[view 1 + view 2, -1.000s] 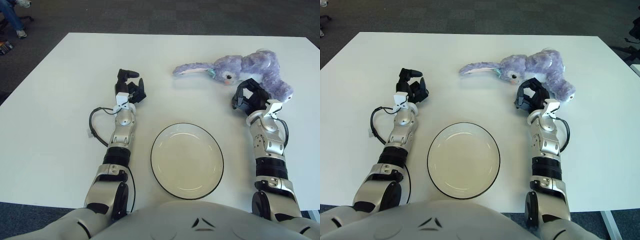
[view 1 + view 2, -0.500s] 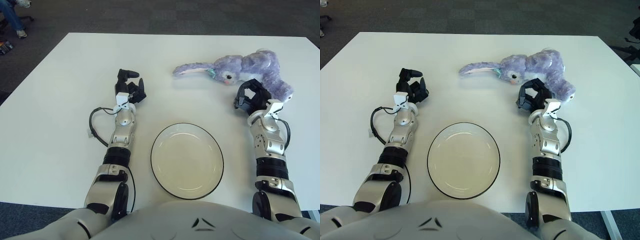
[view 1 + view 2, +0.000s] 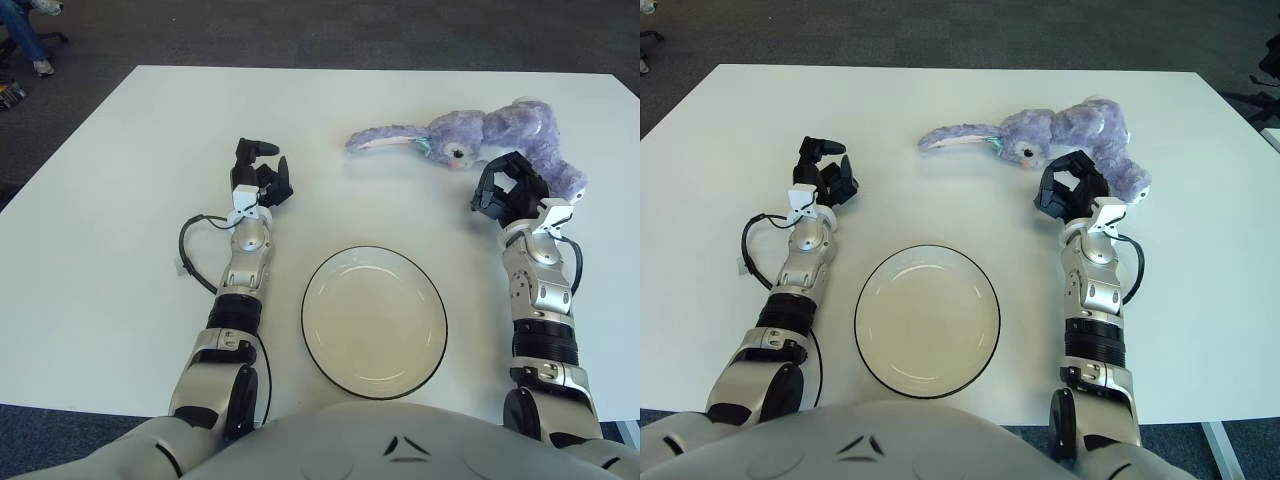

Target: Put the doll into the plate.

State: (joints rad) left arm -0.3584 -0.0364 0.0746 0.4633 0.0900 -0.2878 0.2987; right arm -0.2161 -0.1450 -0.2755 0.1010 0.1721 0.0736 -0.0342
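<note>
right hand [image 3: 508, 186] sits just near of the purple doll [image 3: 500, 140], fingers loosely curled, gripping nothing. doll lies far right of the plate [image 3: 374, 320]. left hand [image 3: 260, 178] left of plate, fingers relaxed. i read no labels.

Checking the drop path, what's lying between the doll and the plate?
Only bare table between the doll and the plate, in both eye views; the right hand shows beside that stretch, right by the doll.
</note>
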